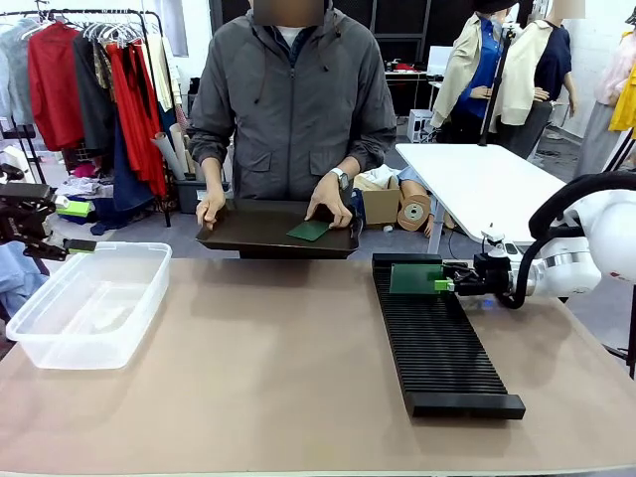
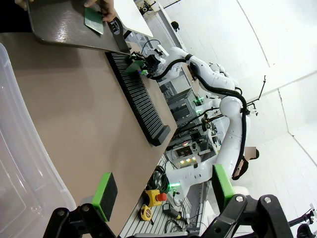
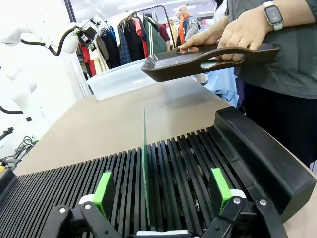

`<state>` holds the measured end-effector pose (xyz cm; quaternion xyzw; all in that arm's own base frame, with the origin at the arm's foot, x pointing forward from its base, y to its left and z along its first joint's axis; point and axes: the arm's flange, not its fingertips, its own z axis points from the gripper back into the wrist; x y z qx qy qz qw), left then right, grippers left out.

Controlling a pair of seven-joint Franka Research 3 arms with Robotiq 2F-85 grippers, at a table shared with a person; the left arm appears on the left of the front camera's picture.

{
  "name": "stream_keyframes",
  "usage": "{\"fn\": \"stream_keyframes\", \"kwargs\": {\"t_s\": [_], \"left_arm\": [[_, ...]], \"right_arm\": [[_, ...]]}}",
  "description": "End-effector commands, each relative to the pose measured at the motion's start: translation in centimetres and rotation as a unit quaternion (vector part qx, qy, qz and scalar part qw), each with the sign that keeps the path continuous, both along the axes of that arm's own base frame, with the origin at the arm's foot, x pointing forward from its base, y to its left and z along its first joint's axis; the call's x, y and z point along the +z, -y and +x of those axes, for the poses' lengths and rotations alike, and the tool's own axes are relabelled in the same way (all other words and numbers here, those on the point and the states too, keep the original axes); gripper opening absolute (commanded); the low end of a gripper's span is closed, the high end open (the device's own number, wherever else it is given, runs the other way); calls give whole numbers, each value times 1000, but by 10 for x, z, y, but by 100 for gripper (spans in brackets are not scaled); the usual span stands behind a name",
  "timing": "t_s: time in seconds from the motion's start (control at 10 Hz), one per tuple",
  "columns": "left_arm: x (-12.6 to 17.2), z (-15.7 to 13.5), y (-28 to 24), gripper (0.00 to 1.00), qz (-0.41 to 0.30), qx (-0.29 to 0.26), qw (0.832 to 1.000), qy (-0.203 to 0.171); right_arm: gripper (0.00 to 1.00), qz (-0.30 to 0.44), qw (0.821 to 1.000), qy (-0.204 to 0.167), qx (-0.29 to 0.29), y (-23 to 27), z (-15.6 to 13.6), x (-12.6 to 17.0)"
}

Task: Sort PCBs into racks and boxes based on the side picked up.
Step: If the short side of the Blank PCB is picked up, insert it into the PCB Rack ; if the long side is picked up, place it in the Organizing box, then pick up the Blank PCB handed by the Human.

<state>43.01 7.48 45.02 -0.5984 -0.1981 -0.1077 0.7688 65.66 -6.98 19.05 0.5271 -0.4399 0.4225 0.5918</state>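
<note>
One green PCB (image 3: 145,163) stands upright on edge in a slot at the far end of the black rack (image 1: 437,343). My right gripper (image 3: 162,191) is open around it, its green pads clear of both faces; from the front, this gripper (image 1: 444,285) sits at the rack's right side, beside the PCB (image 1: 415,278). Another PCB (image 1: 309,231) lies flat on a dark tray (image 1: 258,238) held by the person. The clear box (image 1: 89,303) rests at the table's left. My left gripper (image 1: 78,227) hangs open and empty by the box's far left corner.
The person stands at the far edge, both hands on the tray; one hand (image 1: 328,204) rests next to the PCB on it. Bare tabletop (image 1: 268,368) lies between box and rack. In the left wrist view the box wall (image 2: 20,163) is close at left.
</note>
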Motion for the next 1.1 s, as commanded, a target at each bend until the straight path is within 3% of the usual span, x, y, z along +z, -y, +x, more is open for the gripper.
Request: {"fn": "stream_keyframes", "kwargs": {"t_s": [0.0, 1.0], "left_arm": [[3, -1, 0, 100, -4, 0, 1000, -4], [3, -1, 0, 100, -4, 0, 1000, -4]], "right_arm": [[100, 0, 1000, 0, -1, 1, 0, 0], [100, 0, 1000, 0, -1, 1, 0, 0]]}}
